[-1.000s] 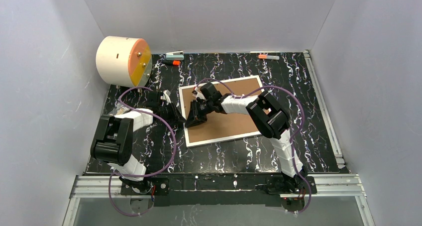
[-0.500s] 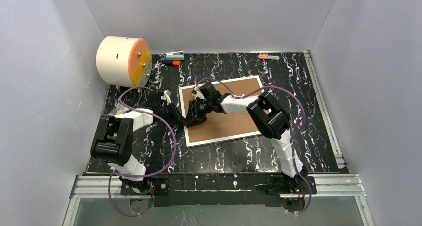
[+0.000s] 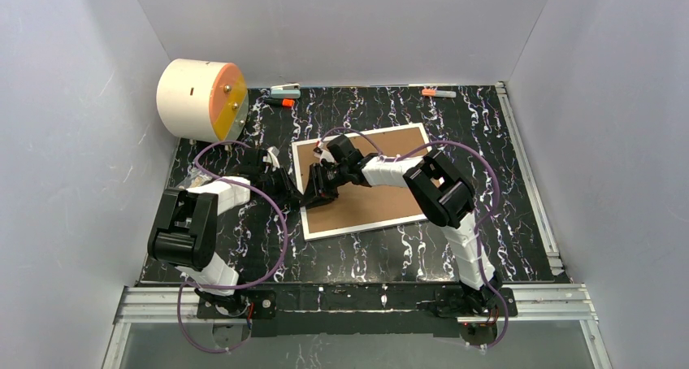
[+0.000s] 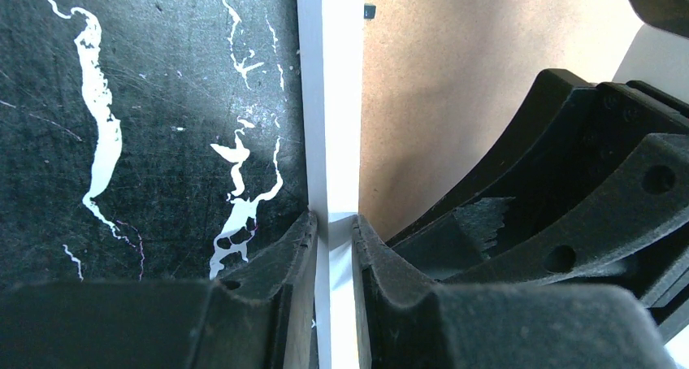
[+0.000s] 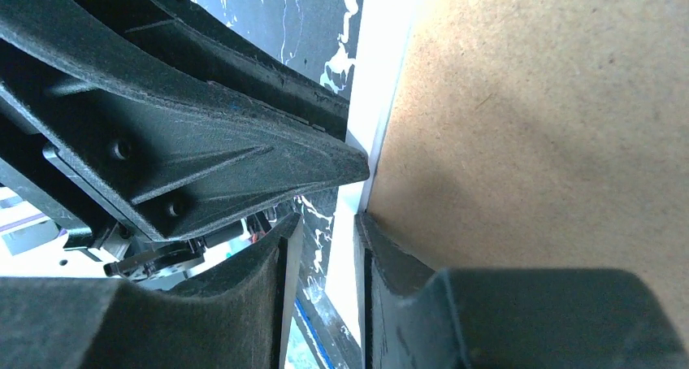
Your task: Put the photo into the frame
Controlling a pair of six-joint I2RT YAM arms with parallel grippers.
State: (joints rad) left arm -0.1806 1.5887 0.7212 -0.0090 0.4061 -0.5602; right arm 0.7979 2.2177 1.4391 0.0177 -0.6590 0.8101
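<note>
At left short rim of back-up frame point(image 3: 366, 208), long axis left-right: left tool point(image 4: 331, 223) clamped on it, right tool point(image 5: 325, 232) straddling alongside, grip unclear.

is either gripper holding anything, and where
The left gripper pinches the frame by its white side rim. The right gripper straddles the same rim; whether it grips cannot be told.
</note>
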